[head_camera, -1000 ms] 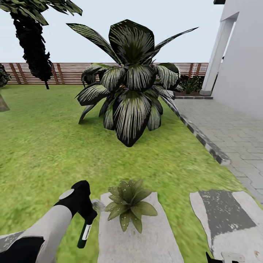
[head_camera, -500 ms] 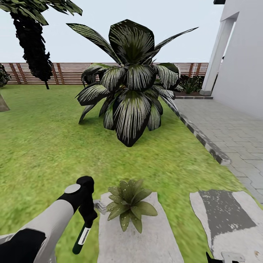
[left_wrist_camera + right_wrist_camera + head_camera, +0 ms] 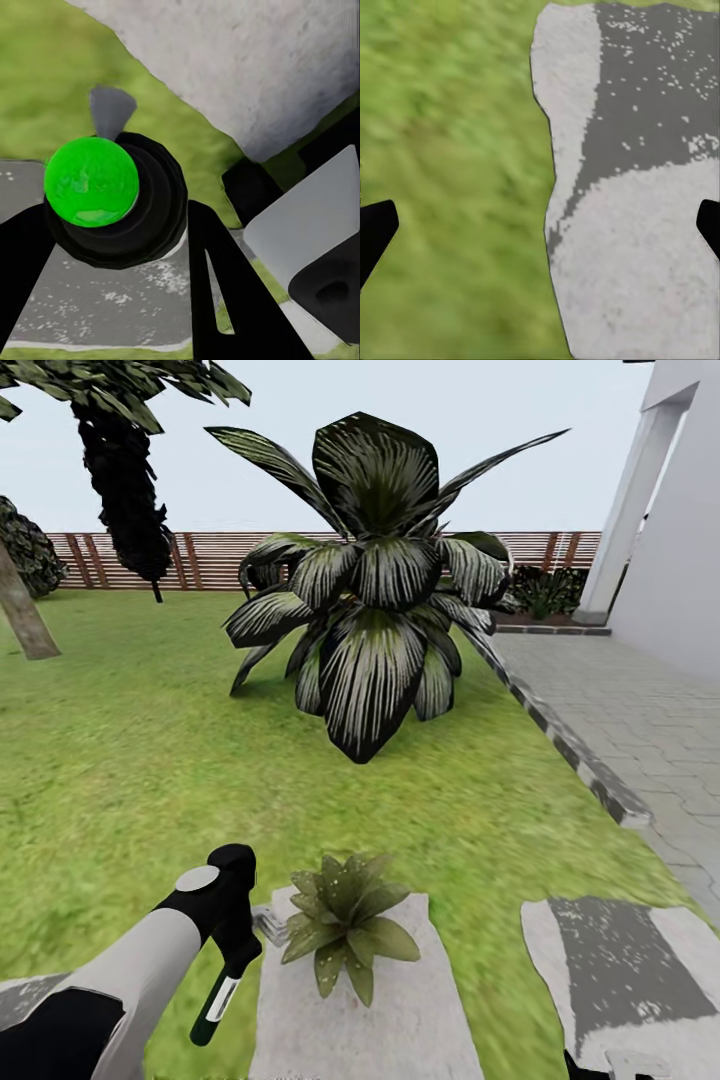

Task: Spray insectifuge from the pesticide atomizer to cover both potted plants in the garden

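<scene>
Left gripper [image 3: 238, 950] clamped on atomizer [image 3: 215, 1005]; potted plant [image 3: 343, 930] just beside, on stepping stone [image 3: 400, 1020].

The lawn [image 3: 120, 760] carries three stepping stones at its near edge: a pale stone [image 3: 400, 1010] at 6 o'clock with a potted plant [image 3: 345, 930] standing on it, a grey-patched stone [image 3: 620, 970] at 4 o'clock, and a grey one at 8 o'clock behind the arm. A striped shrub [image 3: 375, 590] grows at 12 o'clock.
</scene>
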Available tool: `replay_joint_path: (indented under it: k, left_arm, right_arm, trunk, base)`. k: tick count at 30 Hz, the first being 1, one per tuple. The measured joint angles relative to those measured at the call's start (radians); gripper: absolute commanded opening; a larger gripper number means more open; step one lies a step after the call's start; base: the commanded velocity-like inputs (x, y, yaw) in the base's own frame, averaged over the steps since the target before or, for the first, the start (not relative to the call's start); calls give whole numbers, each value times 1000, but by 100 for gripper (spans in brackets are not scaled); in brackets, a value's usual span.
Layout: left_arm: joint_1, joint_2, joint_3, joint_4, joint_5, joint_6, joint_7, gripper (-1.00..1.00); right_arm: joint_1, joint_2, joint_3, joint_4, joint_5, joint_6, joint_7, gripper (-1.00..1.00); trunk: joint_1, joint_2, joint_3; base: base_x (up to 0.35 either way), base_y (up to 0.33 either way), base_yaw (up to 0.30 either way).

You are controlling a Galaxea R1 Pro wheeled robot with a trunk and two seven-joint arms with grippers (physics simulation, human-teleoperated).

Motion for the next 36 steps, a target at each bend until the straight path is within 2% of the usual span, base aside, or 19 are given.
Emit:
replay_joint_path:
  k: [10,18,27,36]
  left_arm:
    - [1,6,-3,2,-1,0,1,-100]
    - [1,5,-5,2,-2,0,0,-100]
    - [5,4,-4,3,-1,0,-1,-100]
    - [66,4,-3,2,3,0,28,-100]
  right_arm:
    - [0,0,0,1,0,0,0,100]
    - [0,0,0,0,0,0,0,100]
    - [0,0,0,0,0,0,0,100]
    - [0,0,0,0,0,0,0,100]
  trunk:
    - [0,0,0]
    - [0,0,0]
    - [0,0,0]
    - [0,0,0]
  base:
    - [33,-11,274]
    - [265,-123,45]
    - [13,-181,174]
    - [-1,-3,83]
